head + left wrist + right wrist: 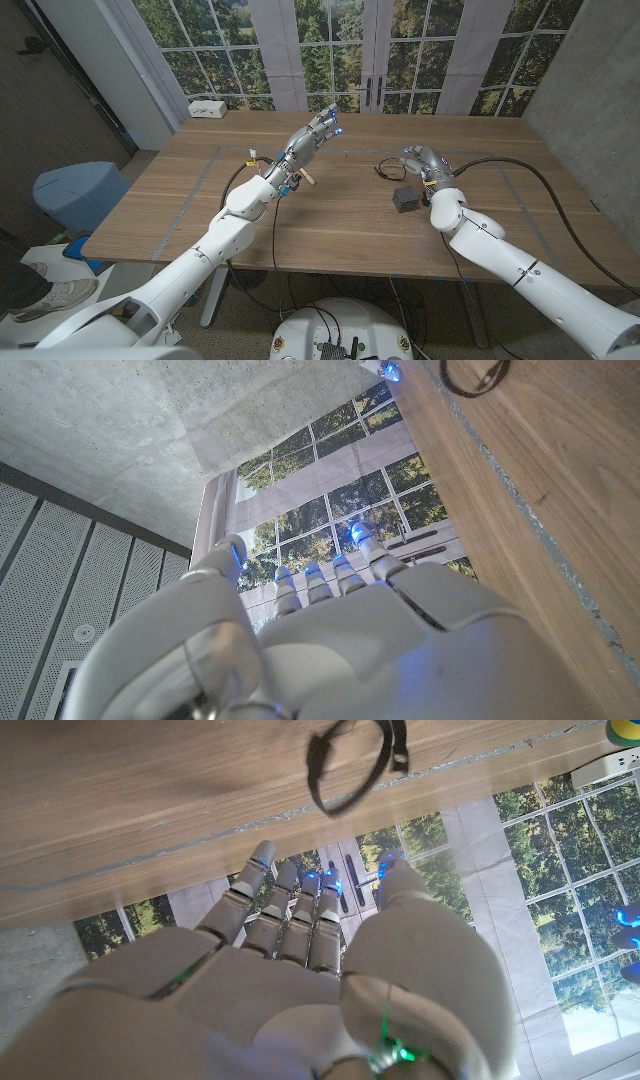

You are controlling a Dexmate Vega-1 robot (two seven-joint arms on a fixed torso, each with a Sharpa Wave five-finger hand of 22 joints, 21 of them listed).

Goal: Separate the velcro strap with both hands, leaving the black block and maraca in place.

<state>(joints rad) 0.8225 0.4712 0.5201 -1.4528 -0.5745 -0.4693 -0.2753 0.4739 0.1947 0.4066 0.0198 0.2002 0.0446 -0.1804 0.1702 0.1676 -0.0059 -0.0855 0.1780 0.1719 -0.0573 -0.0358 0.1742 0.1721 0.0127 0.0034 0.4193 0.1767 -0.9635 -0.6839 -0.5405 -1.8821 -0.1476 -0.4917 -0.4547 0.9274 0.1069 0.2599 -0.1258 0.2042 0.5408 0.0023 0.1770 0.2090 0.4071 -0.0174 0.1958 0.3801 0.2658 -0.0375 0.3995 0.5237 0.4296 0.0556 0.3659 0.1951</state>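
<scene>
Just beside the right hand (425,162), toward the left hand (312,134), the looped velcro strap (389,169) lies crosswise; both hands' fingers are apart, empty.

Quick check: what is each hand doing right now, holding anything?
Left hand: open, fingers extended, holding nothing.
Right hand: open, holding nothing; the velcro strap lies on the table beside it.

The left hand (340,640) (fingers extended, holding nothing) above the wooden table (540,490).
</scene>
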